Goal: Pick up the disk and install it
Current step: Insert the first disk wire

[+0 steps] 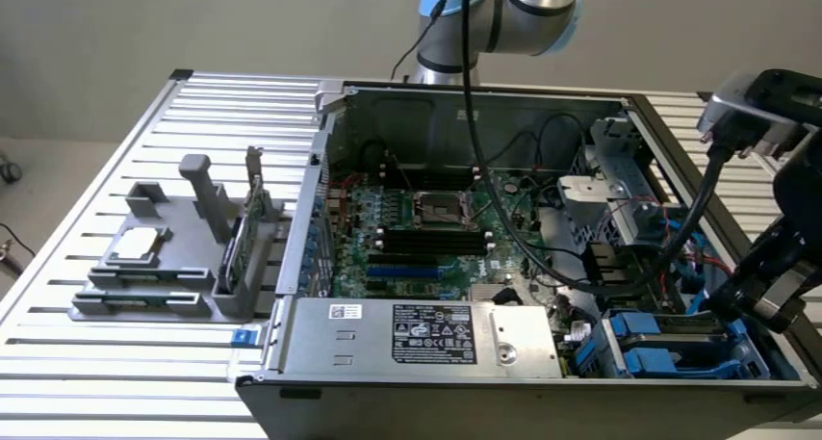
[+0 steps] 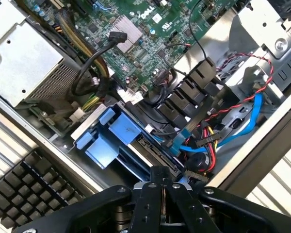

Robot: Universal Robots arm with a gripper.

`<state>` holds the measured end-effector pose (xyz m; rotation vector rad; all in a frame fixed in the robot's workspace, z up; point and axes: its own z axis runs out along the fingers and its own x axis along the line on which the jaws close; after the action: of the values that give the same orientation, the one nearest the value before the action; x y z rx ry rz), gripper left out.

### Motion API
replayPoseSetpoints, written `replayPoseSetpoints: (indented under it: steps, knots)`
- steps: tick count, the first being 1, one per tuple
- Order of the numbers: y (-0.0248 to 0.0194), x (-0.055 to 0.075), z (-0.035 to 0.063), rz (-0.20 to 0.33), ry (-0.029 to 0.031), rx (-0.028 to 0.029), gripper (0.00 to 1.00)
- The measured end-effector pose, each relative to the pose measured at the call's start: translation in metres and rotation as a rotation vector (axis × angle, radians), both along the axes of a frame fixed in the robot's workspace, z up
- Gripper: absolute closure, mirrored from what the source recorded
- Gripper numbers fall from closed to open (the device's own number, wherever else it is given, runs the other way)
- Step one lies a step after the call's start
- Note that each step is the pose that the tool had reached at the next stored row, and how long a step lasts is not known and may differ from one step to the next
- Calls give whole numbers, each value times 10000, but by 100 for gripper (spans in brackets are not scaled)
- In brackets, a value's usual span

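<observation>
The disk lies in the drive bay at a corner of the open computer case, a dark flat slab framed by blue plastic rails. In the exterior view the blue-railed disk sits low in the case's front corner at the exterior view's right. My gripper is shut, its black fingers pressed together with nothing visible between them. The tips are at the disk's connector end; I cannot tell whether they touch it. In the exterior view the gripper hangs over the case's side wall, just beside the bay.
Red, yellow and blue cables and black connectors crowd the bay. The power supply fills the case's front. The motherboard lies behind it. A grey fixture holding a silver chip and an upright card stands on the slatted table.
</observation>
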<state>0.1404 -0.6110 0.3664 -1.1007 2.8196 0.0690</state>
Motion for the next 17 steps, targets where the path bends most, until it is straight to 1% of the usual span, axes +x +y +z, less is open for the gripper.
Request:
replayPoseSetpoints:
  steps: [13,15,17]
  knots:
    - [0,0,9,-1861,1,0,89]
    - [0,0,10,-2117,9,0,89]
    - [-1,-1,11,-2332,38,4,89]
